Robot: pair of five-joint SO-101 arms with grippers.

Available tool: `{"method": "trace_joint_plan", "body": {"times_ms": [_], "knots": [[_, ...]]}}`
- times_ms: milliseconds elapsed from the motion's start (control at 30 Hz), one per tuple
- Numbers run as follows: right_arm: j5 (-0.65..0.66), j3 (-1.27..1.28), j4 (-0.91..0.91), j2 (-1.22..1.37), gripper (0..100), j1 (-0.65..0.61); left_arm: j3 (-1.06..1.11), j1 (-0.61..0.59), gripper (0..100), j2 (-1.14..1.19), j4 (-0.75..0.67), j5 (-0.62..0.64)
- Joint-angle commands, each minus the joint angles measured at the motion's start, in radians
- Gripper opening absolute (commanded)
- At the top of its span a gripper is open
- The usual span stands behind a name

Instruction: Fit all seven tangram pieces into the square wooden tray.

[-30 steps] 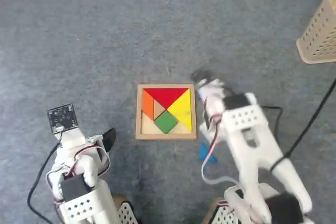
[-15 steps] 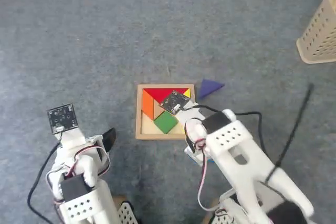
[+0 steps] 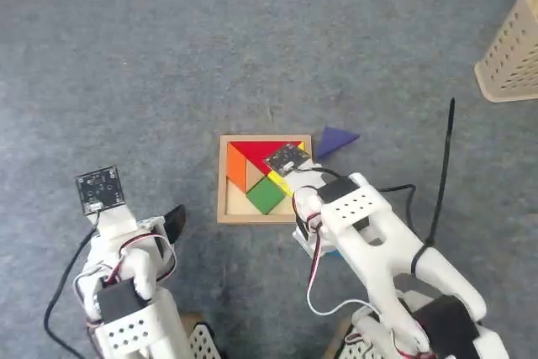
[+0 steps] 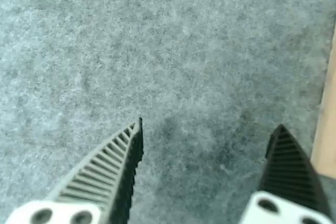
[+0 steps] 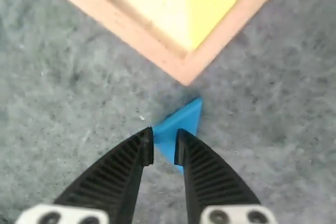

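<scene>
The square wooden tray (image 3: pixel 224 208) lies mid-table holding red (image 3: pixel 256 155), orange (image 3: pixel 236 172), green (image 3: pixel 266 196) and yellow (image 3: pixel 286 186) pieces, with bare wood showing in its near part. A purple triangle (image 3: pixel 336 140) lies on the carpet off the tray's far right corner. My right arm (image 3: pixel 357 208) hangs over the tray's near right corner. My right gripper (image 5: pixel 163 132) is just over a blue triangle (image 5: pixel 184 119) lying off the tray corner (image 5: pixel 185 72), its fingers only a narrow gap apart. My left gripper (image 4: pixel 207 129) stands wide open over bare carpet, left of the tray edge (image 4: pixel 326 124).
A pale slatted basket (image 3: pixel 511 48) stands at the far right edge. A black cable (image 3: pixel 445 166) rises beside the right arm. Grey carpet covers the table.
My right arm swung from the tray's far right corner back to its near right corner, over the blue triangle; the purple triangle came into sight where it had been. The left arm kept still.
</scene>
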Motion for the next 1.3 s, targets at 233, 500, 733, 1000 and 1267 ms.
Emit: {"method": "trace_joint_plan", "body": {"times_ms": [233, 500, 733, 1000, 1267], "knots": [[-0.003, -0.006, -0.008, -0.002, 12.7, 0.036, -0.013, 0.002, 35, -0.012, -0.002, -0.002], [-0.011, -0.005, -0.019, 0.004, 19.4, 0.077, -0.013, 0.002, 35, -0.012, -0.002, -0.002], [-0.017, 0.005, -0.047, 0.005, 19.4, 0.116, -0.013, 0.002, 35, -0.012, -0.002, -0.002], [-0.14, 0.035, -0.084, 0.005, 19.4, 0.111, -0.013, 0.002, 35, -0.012, -0.002, -0.002], [-0.262, 0.038, -0.09, 0.005, 19.4, 0.11, -0.013, 0.002, 35, -0.012, -0.002, -0.002]]}}
